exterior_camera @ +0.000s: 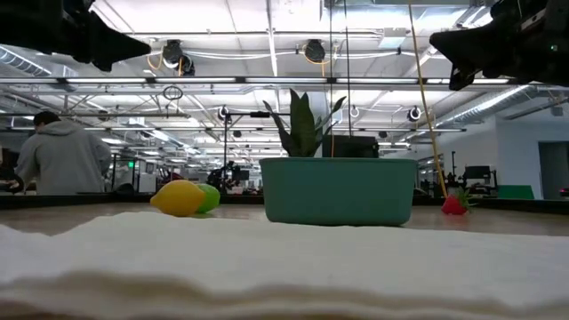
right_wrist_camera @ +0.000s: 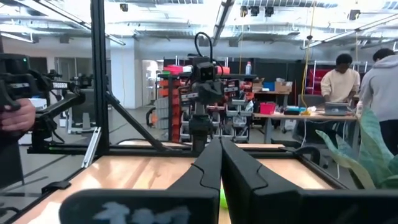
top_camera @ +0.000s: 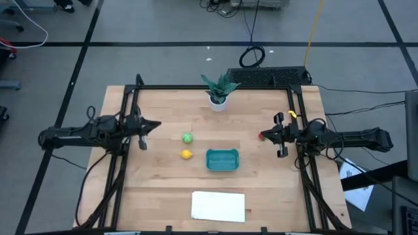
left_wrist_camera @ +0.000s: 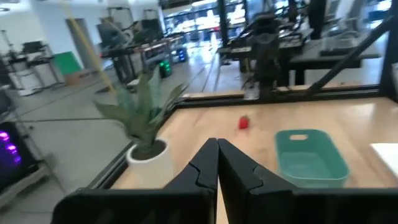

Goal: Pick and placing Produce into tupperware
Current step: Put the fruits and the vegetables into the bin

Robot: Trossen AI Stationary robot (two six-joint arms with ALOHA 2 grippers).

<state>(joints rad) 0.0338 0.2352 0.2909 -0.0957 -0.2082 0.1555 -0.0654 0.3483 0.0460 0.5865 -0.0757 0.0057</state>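
Jaws on both arms are pressed together with nothing held between them. At the left of the high view, the left gripper [top_camera: 154, 125] is seen level with the table's middle row, its tip pointed toward the centre. Just right of it, the green piece [top_camera: 187, 138] lies on the wood, with the yellow piece [top_camera: 187, 154] directly below it in the frame; both are apart from the tub and from each other. The teal tub [top_camera: 223, 160] is found at centre, slightly right of the two pieces, with its long axis running across the frame and no produce inside. Further right, the red piece [top_camera: 262, 136] rests just beside the tip of the right gripper [top_camera: 266, 135]; contact cannot be confirmed.

The left arm is judged nearer to the green and yellow pieces, which lie ahead of its jaws and slightly toward the lower part of the frame. The right arm is judged nearer to the red piece. Either pair of jaws would have to be parted before any pick.
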